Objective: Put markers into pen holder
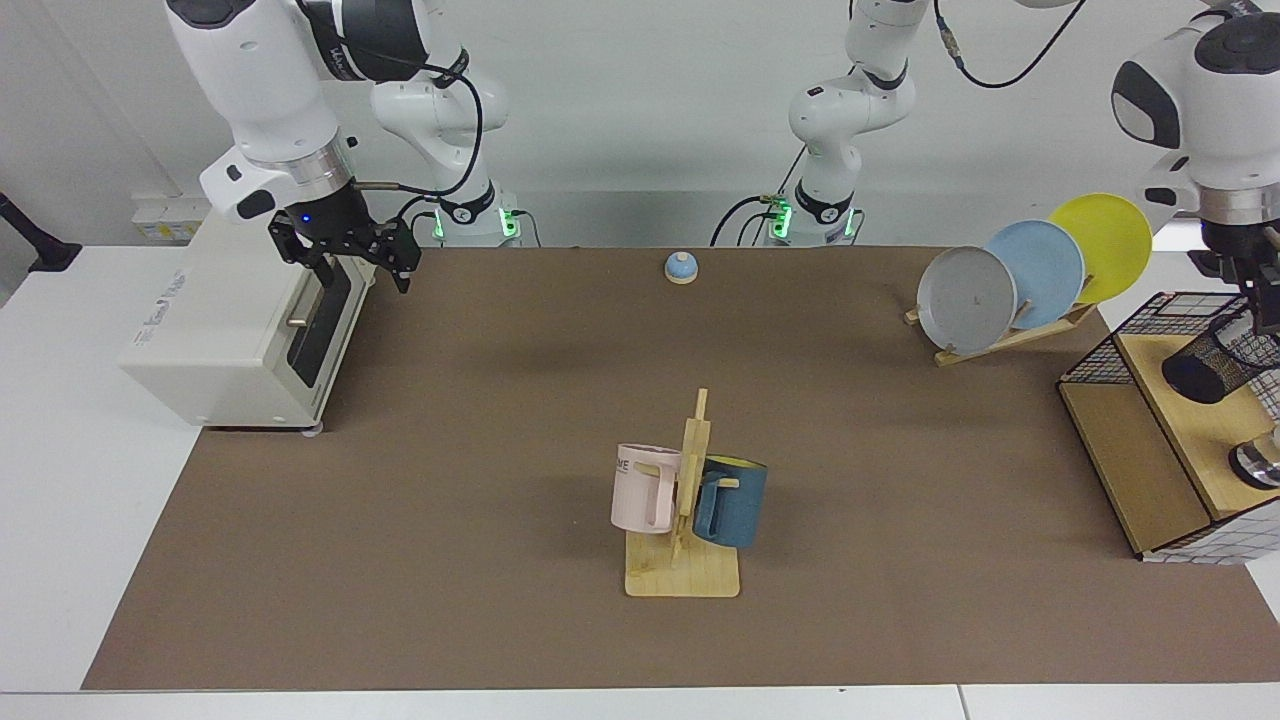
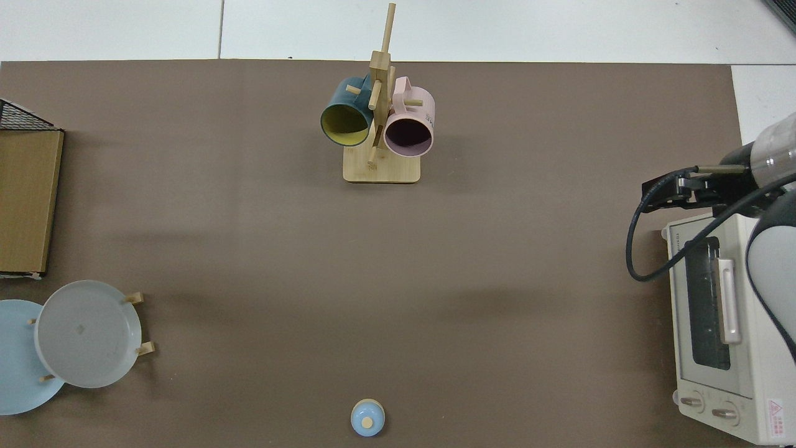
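The black mesh pen holder stands tilted on the wooden shelf at the far right of the facing view, its dark base turned toward the table. Just above and to the right of it hangs my left gripper, partly cut off by the frame edge. No marker shows in either view. My right gripper waits open and empty in front of the toaster oven's top corner. It appears again in the top view as the right gripper. The pen holder and left gripper lie outside the top view.
A white toaster oven sits at the table's left. A wooden mug tree with a pink and a blue mug stands mid-table. A plate rack, a small blue knob, a wire basket and a shiny metal round object are also there.
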Motion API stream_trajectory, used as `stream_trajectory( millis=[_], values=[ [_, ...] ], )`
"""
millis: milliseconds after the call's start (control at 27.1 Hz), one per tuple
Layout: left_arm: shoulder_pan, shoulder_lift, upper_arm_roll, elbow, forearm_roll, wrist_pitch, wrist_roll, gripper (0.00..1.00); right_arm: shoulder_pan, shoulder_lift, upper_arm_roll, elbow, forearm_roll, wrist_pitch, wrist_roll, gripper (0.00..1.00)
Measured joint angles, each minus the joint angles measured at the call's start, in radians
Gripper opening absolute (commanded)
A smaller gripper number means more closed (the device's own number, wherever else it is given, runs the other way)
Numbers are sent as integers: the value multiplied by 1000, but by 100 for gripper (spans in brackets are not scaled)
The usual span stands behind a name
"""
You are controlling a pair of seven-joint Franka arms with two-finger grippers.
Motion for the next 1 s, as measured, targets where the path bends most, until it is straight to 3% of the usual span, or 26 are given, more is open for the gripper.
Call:
stream_trajectory(
  millis=[148, 591, 998],
  values=[
    [-34, 0, -29, 5, -24, -55, -191, 100, 0, 0, 0, 0, 0, 0, 0, 100],
    [-117, 0, -98, 7, -371, -234, -1003, 100, 0, 0, 0, 0, 0, 0, 0, 100],
    [-126, -3, -188, 7, -458, -312, -1571, 100, 0, 0, 0, 0, 0, 0, 0, 100]
  ],
)
